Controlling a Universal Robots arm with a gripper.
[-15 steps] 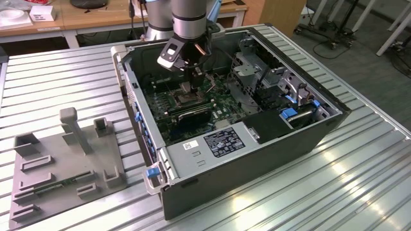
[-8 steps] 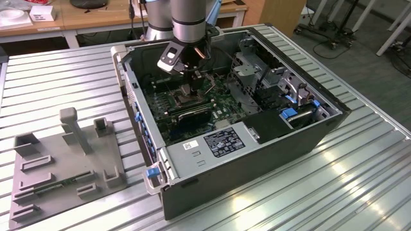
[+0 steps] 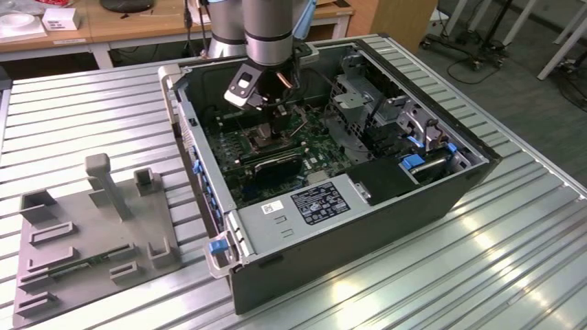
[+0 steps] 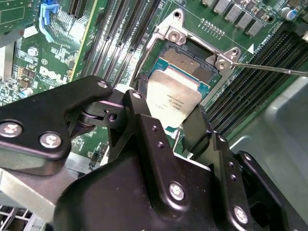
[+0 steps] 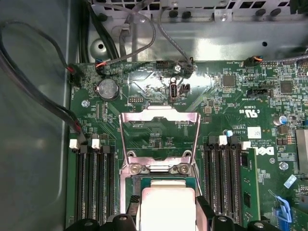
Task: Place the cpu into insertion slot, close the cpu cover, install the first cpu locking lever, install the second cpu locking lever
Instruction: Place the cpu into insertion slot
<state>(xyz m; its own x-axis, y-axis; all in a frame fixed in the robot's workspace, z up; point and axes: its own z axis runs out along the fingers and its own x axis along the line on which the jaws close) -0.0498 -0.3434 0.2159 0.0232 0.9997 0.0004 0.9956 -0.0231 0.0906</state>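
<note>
Inside the open PC case (image 3: 367, 227) on the slatted bench (image 3: 82, 103), the arm (image 3: 266, 27) points straight down at the green motherboard (image 3: 317, 148). Its pincer (image 4: 166, 109) is clamped on the cpu (image 4: 173, 96), with the black fingers (image 4: 197, 127) on two opposite edges and the silvery top facing up.

In the second wrist view the cpu is over the slot (image 4: 185, 60) but not squarely on it. The far strip of the dark contact field is uncovered and the near part is hidden under the chip. Can't tell if the chip touches the slot or hangs just above it.

In the first wrist view the cover (image 5: 159, 114) is flipped fully open. It lies back over the board on the far side of its hinge (image 5: 159, 166), away from the cpu, and green board shows through the cut-out centre. So the cpu isn't covered and nothing is latched.

A thin lever rod (image 4: 269, 68) runs out from one corner of the slot frame and crosses the memory slots (image 5: 94, 183). Those long black slots flank the slot on both sides.

Beyond the open cover there's a coin cell (image 5: 107, 89) near the board edge. Black cables (image 5: 29, 91) run along the case wall beside it.

On the bench at the exterior view's left sits a grey fixture plate (image 3: 92, 234) with upright posts, well apart from the case.
</note>
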